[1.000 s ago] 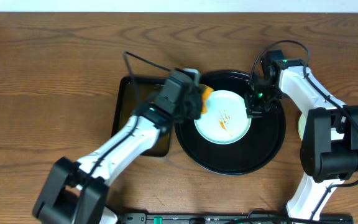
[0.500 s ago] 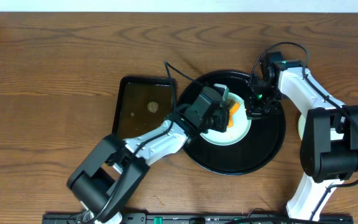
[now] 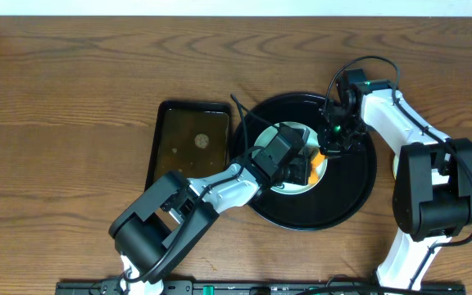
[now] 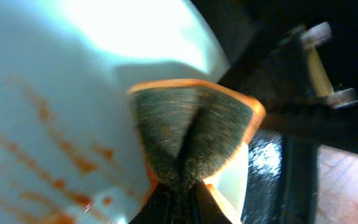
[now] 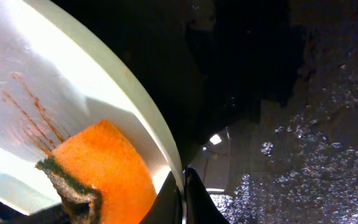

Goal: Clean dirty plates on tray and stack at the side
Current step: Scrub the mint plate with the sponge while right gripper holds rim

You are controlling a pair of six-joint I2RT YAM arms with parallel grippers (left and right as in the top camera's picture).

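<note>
Plate sits mid round black tray, centre of the table, orange-brown smears still on it. Sponge, orange with a dark scourer face, now presses on the plate's right part, near the rim. Left gripper is clamped on the sponge. Right gripper is pinched shut on the plate's right rim, steadying it. So scrubbing is only starting, nothing wiped off yet. A second ago the sponge hung over the tray's left edge beside the rectangular tray, plate smeared; the right gripper's hold is unchanged.
</note>
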